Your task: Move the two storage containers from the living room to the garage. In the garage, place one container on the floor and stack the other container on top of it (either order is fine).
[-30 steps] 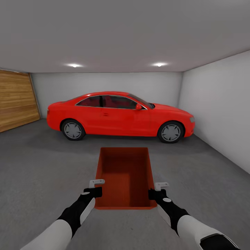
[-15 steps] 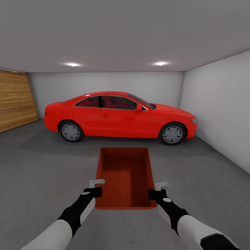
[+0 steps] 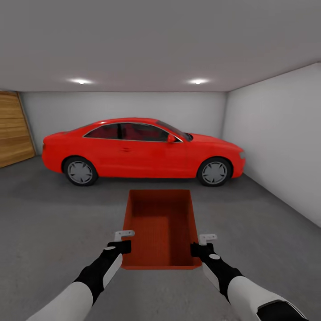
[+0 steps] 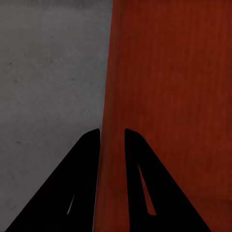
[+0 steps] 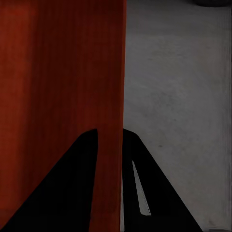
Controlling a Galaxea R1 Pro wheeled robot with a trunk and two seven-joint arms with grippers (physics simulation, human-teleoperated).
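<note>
Garage interior, head view: a red car (image 3: pixel 142 149) parked side-on against the pale back wall (image 3: pixel 125 107), a wood-plank door (image 3: pixel 13 129) at the car's tail end, two ceiling lights (image 3: pixel 80 81) above the car. One orange-red storage container (image 3: pixel 161 227) is carried above the dark concrete floor (image 3: pixel 53 214), on the near side of the car and well apart from it, its open top up and its long axis pointing at the car. The left gripper (image 3: pixel 121 240) clamps the container's left long wall near the robot-side corner; the right gripper (image 3: pixel 204 244) clamps the right long wall at the matching spot. The head view shows the arms and the whole bin but not how the fingers sit on the rim. The left wrist view supplies that: the two dark fingers (image 4: pixel 82 188) straddle the container wall (image 4: pixel 169 96), one finger on each face, pinched onto it, with mottled grey floor (image 4: pixel 48 87) beyond. The right wrist view shows the same: fingers (image 5: pixel 72 188) closed on the thin edge of the wall (image 5: pixel 72 72), floor (image 5: pixel 179 96) alongside, and a dark curved shape (image 5: pixel 212 2) at the far edge, too cropped to identify.
</note>
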